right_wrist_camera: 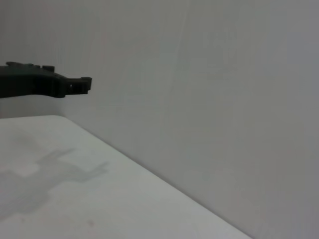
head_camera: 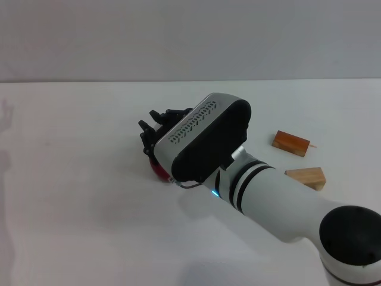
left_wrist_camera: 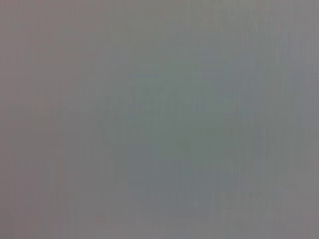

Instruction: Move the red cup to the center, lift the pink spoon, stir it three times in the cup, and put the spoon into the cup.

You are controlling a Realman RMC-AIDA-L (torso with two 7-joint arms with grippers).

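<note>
Only a dark-red sliver of the red cup (head_camera: 159, 170) shows in the head view, just under the wrist of my right arm near the middle of the table. My right gripper (head_camera: 156, 128) reaches over the cup from the right, and its housing hides most of it. I cannot see how the gripper meets the cup. In the right wrist view a black part of the right gripper (right_wrist_camera: 50, 84) juts out above the white table (right_wrist_camera: 99, 199). The pink spoon is out of view. The left wrist view is a blank grey, and the left gripper shows in no view.
Two wooden blocks lie right of the arm: a reddish-brown one (head_camera: 291, 143) and a pale one (head_camera: 306, 177) nearer to me. The white table (head_camera: 71, 196) ends at a grey wall behind.
</note>
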